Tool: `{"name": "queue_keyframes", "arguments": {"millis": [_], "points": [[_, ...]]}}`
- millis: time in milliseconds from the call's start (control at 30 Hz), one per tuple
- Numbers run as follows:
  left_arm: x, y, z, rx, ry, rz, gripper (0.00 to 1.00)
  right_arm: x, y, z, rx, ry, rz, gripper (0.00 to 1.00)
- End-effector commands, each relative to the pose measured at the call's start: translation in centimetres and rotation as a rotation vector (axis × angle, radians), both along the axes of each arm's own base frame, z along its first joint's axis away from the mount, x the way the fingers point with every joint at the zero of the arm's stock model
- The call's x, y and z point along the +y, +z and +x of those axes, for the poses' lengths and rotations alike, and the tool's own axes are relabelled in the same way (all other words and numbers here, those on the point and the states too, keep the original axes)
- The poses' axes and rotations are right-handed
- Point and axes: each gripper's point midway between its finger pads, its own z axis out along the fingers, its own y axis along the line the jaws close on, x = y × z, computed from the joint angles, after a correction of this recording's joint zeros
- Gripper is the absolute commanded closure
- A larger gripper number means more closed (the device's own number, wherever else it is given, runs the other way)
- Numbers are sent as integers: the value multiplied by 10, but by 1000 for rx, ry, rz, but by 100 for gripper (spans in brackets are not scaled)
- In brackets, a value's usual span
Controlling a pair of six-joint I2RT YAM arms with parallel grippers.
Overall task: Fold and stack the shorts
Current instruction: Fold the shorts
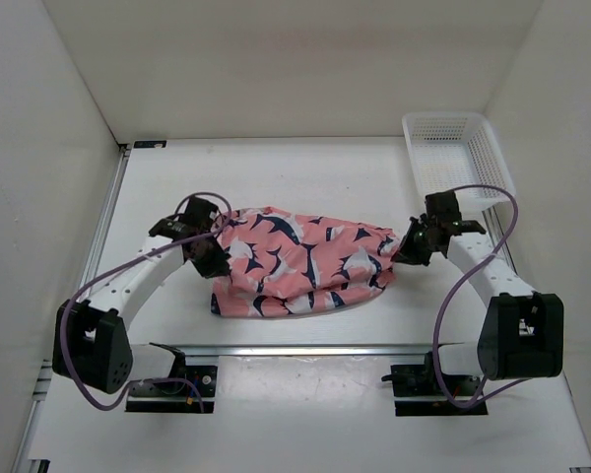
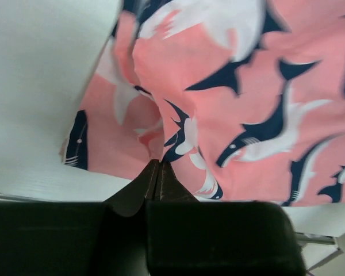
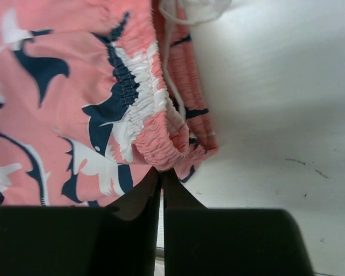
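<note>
The salmon-pink shorts with navy and white fish shapes lie bunched in the middle of the table. My left gripper is at their left edge. In the left wrist view its jaws are pressed together with a fold of the shorts pinched at the tips. My right gripper is at the right end of the shorts. The right wrist view shows that gripper shut on the gathered elastic waistband of the shorts. A white drawstring lies by the waistband.
A white mesh basket stands at the back right corner, just behind the right arm. White walls enclose the table on the left, back and right. A metal rail runs across the table between the arm bases.
</note>
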Motion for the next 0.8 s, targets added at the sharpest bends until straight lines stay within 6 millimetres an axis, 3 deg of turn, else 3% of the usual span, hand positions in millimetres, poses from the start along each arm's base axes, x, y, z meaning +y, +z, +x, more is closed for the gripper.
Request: {"name": "queue_keyframes", "arguments": {"millis": [0,67,100,133,167,200,267,300,367,500,533,567,600,633,667,700,733,767], "points": [[4,42,32,-109,-3,24,90,2,51,36,-147,13,-3,99],[14,60,48,-147,16,44,90,3,65,49,-165,20,-6,99],[14,83,63,-198,11,38,90,5,72,51,-158,26,3,99],[20,95,64,-207,19,53,90,6,95,64,-208,33,2,99],[25,103,69,-217,27,67,90,8,104,66,-221,39,13,99],[31,127,79,-267,42,64,90,12,111,65,-221,50,31,99],[40,139,79,-272,56,72,90,16,131,62,-280,66,45,99],[47,153,79,-315,80,66,90,18,132,56,-282,73,56,99],[54,157,73,-325,100,77,90,20,122,36,-275,78,62,99],[49,129,53,-269,99,24,90,13,74,-2,-194,33,58,99],[48,108,44,-230,91,17,90,12,64,-10,-187,32,57,99],[47,95,39,-201,86,14,90,10,38,-27,-117,31,49,99],[46,84,32,-181,76,17,90,11,27,-35,-89,37,58,94],[48,58,17,-107,75,32,90,13,18,-41,-68,46,72,85],[47,48,12,-84,70,25,90,14,4,-54,-21,51,80,73],[45,40,9,-66,70,4,90,13,-1,-57,-11,59,75,52],[43,28,1,-31,40,-6,76,11,-3,-62,8,53,60,44],[38,27,3,-29,21,-25,70,7,-2,-60,8,42,40,37]]}}
